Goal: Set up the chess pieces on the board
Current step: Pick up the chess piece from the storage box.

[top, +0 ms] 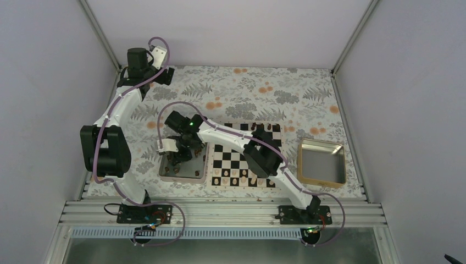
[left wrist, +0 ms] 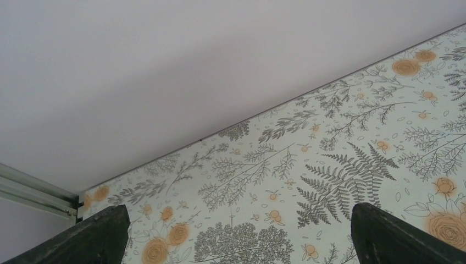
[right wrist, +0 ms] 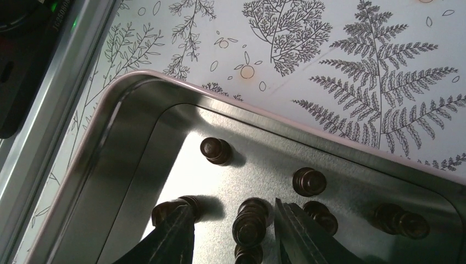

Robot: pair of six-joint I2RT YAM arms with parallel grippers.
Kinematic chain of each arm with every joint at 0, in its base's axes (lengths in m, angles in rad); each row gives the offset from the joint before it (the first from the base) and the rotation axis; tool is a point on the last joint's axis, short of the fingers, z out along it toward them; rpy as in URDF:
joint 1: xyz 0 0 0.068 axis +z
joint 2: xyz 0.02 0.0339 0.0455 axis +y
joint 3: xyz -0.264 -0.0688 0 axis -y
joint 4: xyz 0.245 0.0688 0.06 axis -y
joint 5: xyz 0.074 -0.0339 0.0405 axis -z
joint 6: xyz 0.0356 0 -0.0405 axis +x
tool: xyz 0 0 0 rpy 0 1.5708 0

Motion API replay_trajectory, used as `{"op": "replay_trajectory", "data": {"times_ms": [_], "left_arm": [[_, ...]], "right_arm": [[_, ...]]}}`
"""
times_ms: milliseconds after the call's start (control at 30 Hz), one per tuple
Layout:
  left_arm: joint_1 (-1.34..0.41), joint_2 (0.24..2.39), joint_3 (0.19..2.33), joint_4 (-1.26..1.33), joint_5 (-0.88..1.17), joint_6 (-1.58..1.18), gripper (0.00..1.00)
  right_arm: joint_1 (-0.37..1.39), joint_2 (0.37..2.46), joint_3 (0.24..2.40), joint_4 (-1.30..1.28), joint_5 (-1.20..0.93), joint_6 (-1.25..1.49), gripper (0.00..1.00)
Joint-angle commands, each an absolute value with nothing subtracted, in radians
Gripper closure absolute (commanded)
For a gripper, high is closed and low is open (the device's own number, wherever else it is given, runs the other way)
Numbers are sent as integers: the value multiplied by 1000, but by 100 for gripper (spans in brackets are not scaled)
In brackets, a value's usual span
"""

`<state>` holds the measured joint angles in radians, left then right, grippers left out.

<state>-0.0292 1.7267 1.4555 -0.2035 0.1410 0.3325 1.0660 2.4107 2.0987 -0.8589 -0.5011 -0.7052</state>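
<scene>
**Inspector:** While the right gripper (right wrist: 235, 236) is lowered into the metal tray (right wrist: 126, 104), how are its jaws set?

**Assessor:** They are held apart. One dark chess piece (right wrist: 250, 220) stands between them, and no clamping is seen. This is judged to be the line-up for a pick. Other dark pieces (right wrist: 308, 181) are scattered close by, so a neighbour could be knocked.

**Inspector:** And the left gripper (top: 159, 59)?

**Assessor:** It is parked wide open at the far left corner, presumably to keep out of the way. Only the tablecloth (left wrist: 329, 165), the pale wall and a corner rail are shown by its camera.

**Inspector:** What is supplied by the overhead view alone?

**Assessor:** The board (top: 233, 163) is shown just right of the tray, with pale pieces (top: 236, 177) along its near edge.
</scene>
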Motion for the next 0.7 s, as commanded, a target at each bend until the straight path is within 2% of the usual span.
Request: {"op": "replay_trajectory", "data": {"times_ms": [0,533,667], "left_arm": [[-30,1687,1449,-179,159,331,0],[-30,1692,1447,-178,175,330,0],[-29,1693,1448,-178,176,330,0]], "right_arm": [[1076,2425,2092,-830,-503,-695,61],[1060,2444,2076,-789,-466,-697,63],[1057,2451,2069,-779,-467,-696,68]]}}
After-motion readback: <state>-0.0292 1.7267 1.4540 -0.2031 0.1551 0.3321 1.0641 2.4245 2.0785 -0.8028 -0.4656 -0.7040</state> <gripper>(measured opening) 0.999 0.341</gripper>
